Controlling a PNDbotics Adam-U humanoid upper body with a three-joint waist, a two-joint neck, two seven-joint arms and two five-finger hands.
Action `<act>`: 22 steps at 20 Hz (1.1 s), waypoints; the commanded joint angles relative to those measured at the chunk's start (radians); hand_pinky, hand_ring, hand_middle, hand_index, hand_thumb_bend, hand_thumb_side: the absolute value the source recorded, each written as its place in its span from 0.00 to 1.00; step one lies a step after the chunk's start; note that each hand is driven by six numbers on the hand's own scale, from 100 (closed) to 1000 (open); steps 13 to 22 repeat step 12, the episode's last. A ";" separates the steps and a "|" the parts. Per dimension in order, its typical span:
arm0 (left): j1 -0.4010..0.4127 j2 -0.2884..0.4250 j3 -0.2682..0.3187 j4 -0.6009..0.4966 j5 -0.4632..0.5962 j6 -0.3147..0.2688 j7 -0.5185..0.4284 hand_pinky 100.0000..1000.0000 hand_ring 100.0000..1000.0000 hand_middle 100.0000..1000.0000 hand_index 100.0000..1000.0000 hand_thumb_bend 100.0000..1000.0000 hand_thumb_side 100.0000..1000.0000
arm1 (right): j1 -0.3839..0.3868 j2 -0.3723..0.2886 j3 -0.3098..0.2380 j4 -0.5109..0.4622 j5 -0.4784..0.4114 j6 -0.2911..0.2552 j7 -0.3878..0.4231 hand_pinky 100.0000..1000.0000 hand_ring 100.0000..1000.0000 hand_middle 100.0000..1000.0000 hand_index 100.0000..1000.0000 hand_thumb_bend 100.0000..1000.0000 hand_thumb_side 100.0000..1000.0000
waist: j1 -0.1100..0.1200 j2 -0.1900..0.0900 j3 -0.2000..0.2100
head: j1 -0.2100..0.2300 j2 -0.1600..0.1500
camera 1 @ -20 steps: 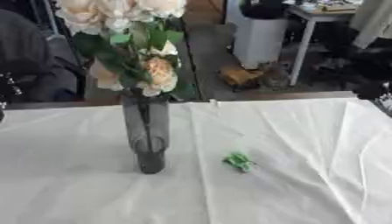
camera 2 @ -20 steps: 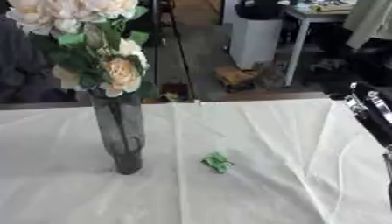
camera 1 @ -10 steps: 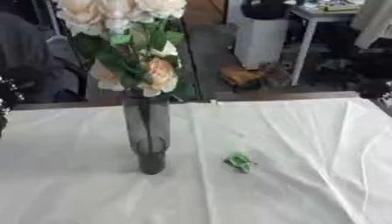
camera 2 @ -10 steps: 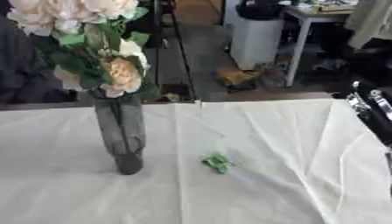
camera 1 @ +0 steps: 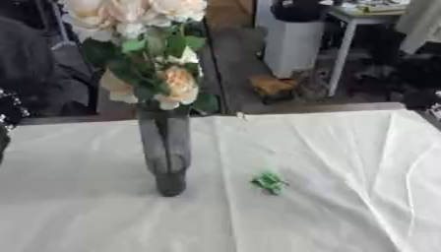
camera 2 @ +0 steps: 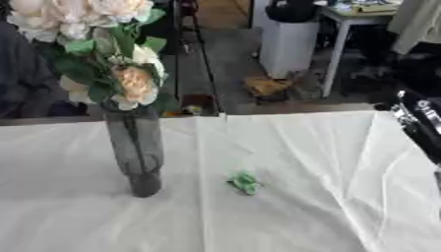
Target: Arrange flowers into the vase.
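A dark glass vase [camera 1: 168, 152] stands upright on the white tablecloth [camera 1: 327, 206], left of the middle. It holds a bunch of cream and peach flowers [camera 1: 142, 29] with green leaves, and their stems show through the glass. To the right of the vase's foot lies a small green leaf scrap [camera 1: 269, 182]. Part of my right arm [camera 2: 420, 125], black with silver joints, shows at the right edge, well away from the vase. A sliver of my left arm [camera 1: 7, 115] shows at the left edge. Part of each hand shows.
The table's far edge [camera 1: 319, 106] runs just behind the vase. Beyond it are a white bin [camera 1: 293, 42], a white table leg [camera 1: 340, 51] and a dark chair [camera 1: 39, 74]. The cloth has creases on the right.
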 commanded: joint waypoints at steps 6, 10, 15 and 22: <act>0.002 0.007 0.001 -0.022 0.011 0.003 -0.015 0.82 0.86 0.71 0.79 0.70 0.97 | -0.014 -0.017 -0.006 -0.026 0.003 0.002 -0.001 0.78 0.77 0.62 0.73 0.00 0.85 | -0.002 -0.009 0.007 | 0.001 0.001; 0.006 0.003 0.001 -0.022 0.009 0.004 -0.016 0.82 0.86 0.71 0.79 0.69 0.97 | -0.016 -0.017 -0.005 -0.024 0.003 0.001 -0.002 0.78 0.77 0.63 0.73 0.00 0.85 | -0.004 -0.008 0.011 | 0.001 0.004; 0.007 0.003 0.001 -0.024 0.007 0.004 -0.016 0.82 0.86 0.71 0.79 0.69 0.97 | -0.016 -0.016 -0.005 -0.024 0.003 0.000 -0.002 0.78 0.77 0.62 0.73 0.00 0.85 | -0.004 -0.009 0.009 | 0.001 0.002; 0.007 0.003 0.001 -0.024 0.007 0.004 -0.016 0.82 0.86 0.71 0.79 0.69 0.97 | -0.016 -0.016 -0.005 -0.024 0.003 0.000 -0.002 0.78 0.77 0.62 0.73 0.00 0.85 | -0.004 -0.009 0.009 | 0.001 0.002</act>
